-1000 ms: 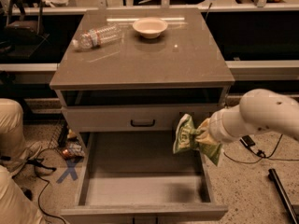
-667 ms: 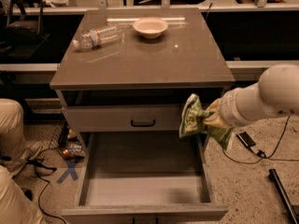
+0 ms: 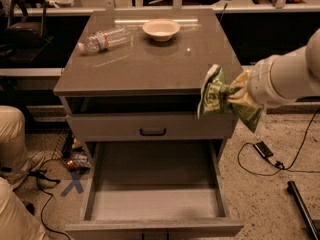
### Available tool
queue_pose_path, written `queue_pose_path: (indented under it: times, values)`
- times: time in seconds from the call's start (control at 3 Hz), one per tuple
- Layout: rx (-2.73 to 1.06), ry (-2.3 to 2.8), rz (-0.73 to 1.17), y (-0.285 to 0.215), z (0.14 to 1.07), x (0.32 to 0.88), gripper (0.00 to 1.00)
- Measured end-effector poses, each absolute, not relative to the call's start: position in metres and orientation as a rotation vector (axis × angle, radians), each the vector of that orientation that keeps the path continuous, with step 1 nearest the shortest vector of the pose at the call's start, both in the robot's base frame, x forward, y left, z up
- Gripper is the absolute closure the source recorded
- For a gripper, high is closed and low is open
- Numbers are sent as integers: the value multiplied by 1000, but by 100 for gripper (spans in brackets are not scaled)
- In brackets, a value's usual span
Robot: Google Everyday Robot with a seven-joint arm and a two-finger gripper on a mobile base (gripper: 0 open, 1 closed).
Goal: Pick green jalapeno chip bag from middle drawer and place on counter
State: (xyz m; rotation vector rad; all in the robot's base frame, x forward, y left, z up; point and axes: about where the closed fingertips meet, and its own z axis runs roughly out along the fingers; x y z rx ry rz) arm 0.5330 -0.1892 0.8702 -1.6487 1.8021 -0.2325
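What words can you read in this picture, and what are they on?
"X": blue mark on the floor.
green jalapeno chip bag, in the gripper beside the counter: lettering too blurred to read.
water bottle: label too blurred to read.

- Arm (image 3: 300,66): a thick, pale, rounded segment enters from the right edge of the view and reaches leftward, sloping slightly down toward its end.
- Wrist (image 3: 265,84): the segment ends in a broad cylindrical cuff, lying roughly level and pointing left.
- Gripper (image 3: 236,95): at the arm's left end, held in the air just off the front right corner of the counter (image 3: 150,64), at about the height of its edge. It is largely hidden by its load.
- Grip: clamped on the pinched waist of the green jalapeno chip bag (image 3: 212,96), which flares out to the left of the gripper and down to its right.
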Motion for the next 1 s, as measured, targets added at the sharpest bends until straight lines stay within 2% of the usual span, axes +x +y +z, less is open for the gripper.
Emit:
queue_pose_path:
  times: [0.33, 0.67, 1.0]
  values:
    - [-1648, 1705, -322, -171, 920, 555, 100]
    - [-1647, 1703, -323, -170, 920, 555, 100]
    - [-1606, 1698, -322, -150, 929, 587, 100]
